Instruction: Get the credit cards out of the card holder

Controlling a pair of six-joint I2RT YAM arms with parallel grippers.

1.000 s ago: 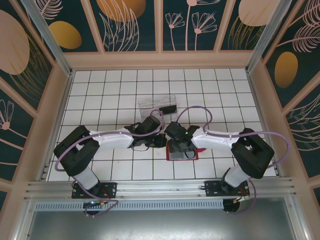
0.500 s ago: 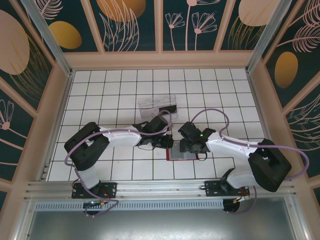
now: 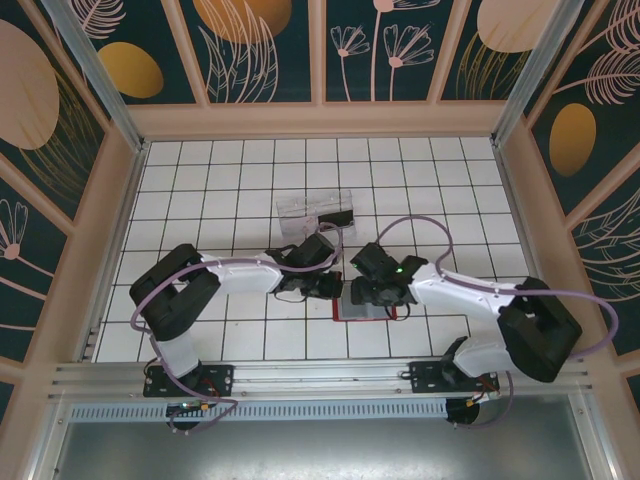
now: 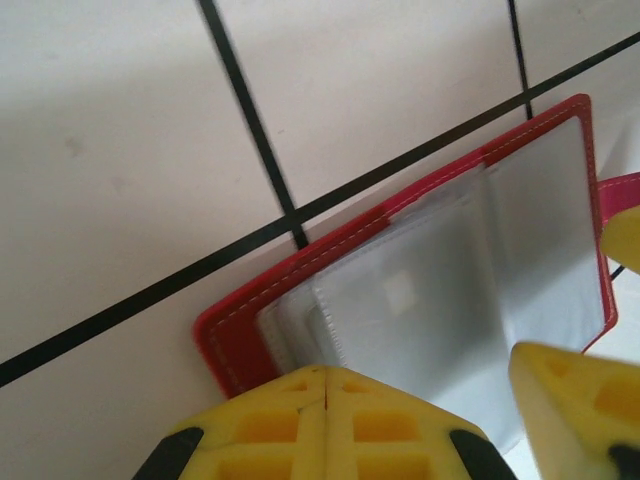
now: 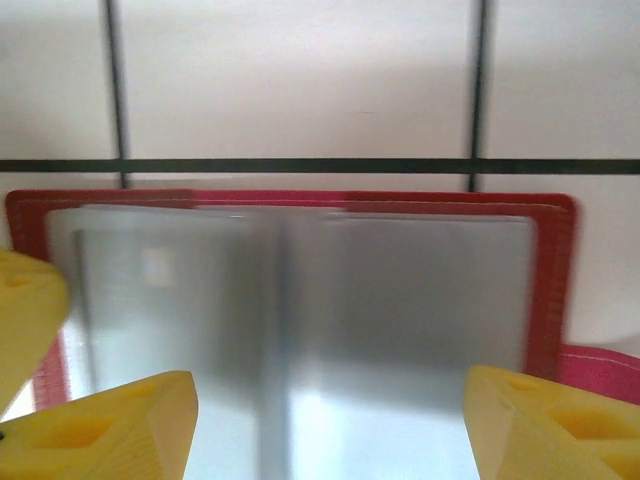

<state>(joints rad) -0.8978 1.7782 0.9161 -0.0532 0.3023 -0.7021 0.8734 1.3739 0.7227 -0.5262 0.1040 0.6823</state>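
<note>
Tiled bench (image 3: 200, 200) is carrying the open card holder (image 5: 380, 300), the left fingers (image 4: 325, 420) pressing together at its corner. Spread right fingers (image 5: 555, 425) are hanging above.

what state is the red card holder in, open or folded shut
Open, spread flat: the card holder shows both grey inner panels side by side inside its red border, closing tab sticking out to one side.

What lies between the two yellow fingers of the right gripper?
The open card holder lies there. In the right wrist view its grey inside spans the gap between the spread fingers of the right gripper, with its red border showing at the far edge.
</note>
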